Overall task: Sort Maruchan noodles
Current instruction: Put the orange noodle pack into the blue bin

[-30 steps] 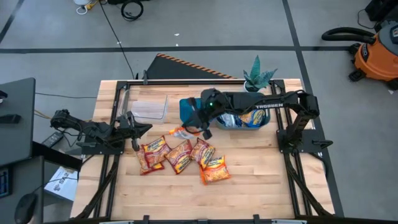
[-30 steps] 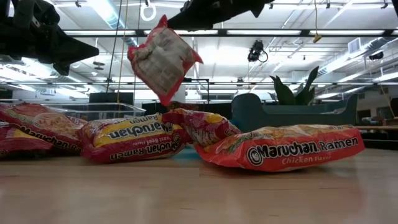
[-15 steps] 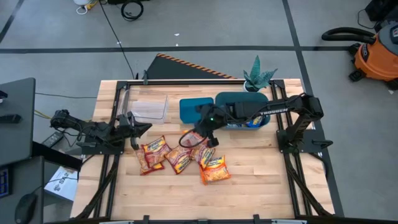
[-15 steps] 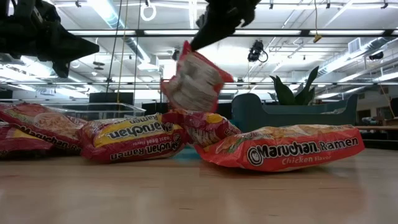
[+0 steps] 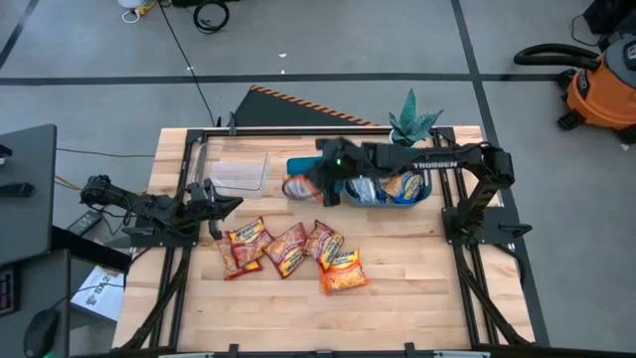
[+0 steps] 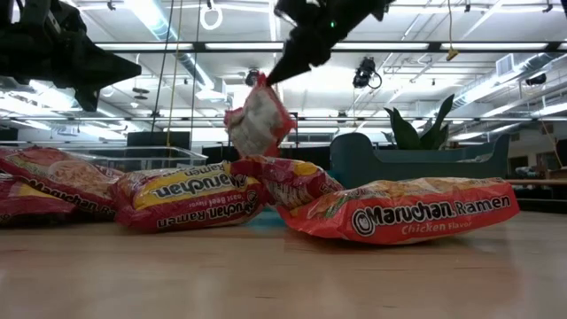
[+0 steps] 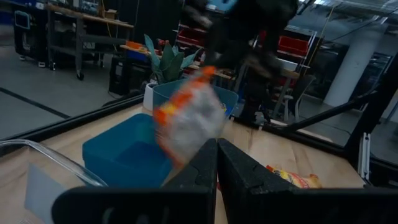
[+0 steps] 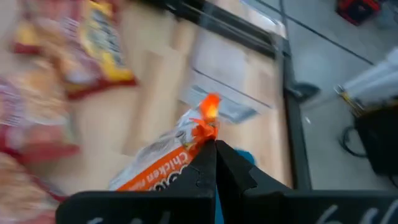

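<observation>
My right gripper (image 5: pixel 320 182) is shut on an orange-and-white ramen packet (image 5: pixel 298 187), which it holds in the air above the left teal bin (image 5: pixel 298 165). The low view shows the packet (image 6: pixel 259 120) hanging under the gripper (image 6: pixel 276 74). Several red and orange packets (image 5: pixel 286 249) lie flat on the table nearer the front, one of them (image 5: pixel 343 270) nearest. Blue-and-white packets lie in the right teal bin (image 5: pixel 393 189). My left gripper (image 5: pixel 214 207) is shut and empty at the table's left side. My right gripper pinches the packet's crimped end (image 8: pixel 208 127) between its two fingers. The fingers slant down from above and from the table's right. The packet hangs tilted below them, clear of the table and the other packets.
A clear plastic tray (image 5: pixel 238 171) stands at the back left, beside the left bin. A potted plant (image 5: pixel 412 121) stands behind the right bin. Bare wood lies along the table's near edge (image 5: pixel 298 318).
My right gripper, shut on the packet throughout, dipped toward the packets on the table, then rose and went toward the far edge. The packet swung below it and now hangs over the left teal bin, farther from the low camera.
</observation>
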You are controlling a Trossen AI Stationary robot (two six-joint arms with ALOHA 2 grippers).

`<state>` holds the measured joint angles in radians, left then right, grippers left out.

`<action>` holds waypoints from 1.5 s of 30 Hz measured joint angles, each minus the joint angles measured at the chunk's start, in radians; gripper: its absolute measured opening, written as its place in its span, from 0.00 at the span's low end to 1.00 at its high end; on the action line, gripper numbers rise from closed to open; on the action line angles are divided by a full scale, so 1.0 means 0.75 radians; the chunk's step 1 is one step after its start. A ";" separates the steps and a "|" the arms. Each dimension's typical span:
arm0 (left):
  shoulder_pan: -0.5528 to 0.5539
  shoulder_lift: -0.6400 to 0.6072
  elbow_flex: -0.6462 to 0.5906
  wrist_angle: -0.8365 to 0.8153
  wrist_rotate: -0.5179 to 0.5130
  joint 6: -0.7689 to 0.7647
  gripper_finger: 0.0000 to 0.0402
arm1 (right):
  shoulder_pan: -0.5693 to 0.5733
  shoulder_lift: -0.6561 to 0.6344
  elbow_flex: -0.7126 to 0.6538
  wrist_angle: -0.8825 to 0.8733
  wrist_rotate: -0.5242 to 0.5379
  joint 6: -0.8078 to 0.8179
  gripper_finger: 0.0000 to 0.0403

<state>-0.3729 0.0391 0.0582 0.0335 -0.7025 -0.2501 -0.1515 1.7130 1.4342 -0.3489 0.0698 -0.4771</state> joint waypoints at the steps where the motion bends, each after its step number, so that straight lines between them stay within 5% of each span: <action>1: 0.000 0.000 0.000 -0.001 0.000 0.000 0.04 | -0.029 0.000 0.000 -0.005 0.010 -0.002 0.01; 8: 0.000 0.000 0.000 -0.001 0.000 0.000 0.04 | -0.175 0.000 0.000 -0.029 0.087 -0.044 0.01; 17: 0.000 0.000 0.000 0.000 0.000 0.000 0.04 | -0.200 -0.029 0.001 -0.062 -0.050 -0.062 0.02; 27: 0.000 -0.001 0.000 0.000 0.000 0.000 0.04 | -0.186 0.101 0.001 -0.198 -0.259 0.155 0.20; 35: 0.001 -0.001 0.000 -0.001 0.000 0.001 0.04 | -0.004 0.105 0.000 -0.327 -0.575 0.159 0.28; 40: 0.001 -0.001 0.000 -0.001 0.000 0.001 0.04 | 0.142 0.111 0.000 -0.503 -0.557 0.324 0.34; 45: 0.001 -0.001 0.000 -0.001 0.000 0.000 0.04 | 0.295 0.112 -0.091 -0.571 -0.396 0.506 0.45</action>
<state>-0.3725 0.0387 0.0582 0.0330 -0.7025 -0.2501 0.0698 1.7973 1.3659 -0.7770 -0.2269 -0.0973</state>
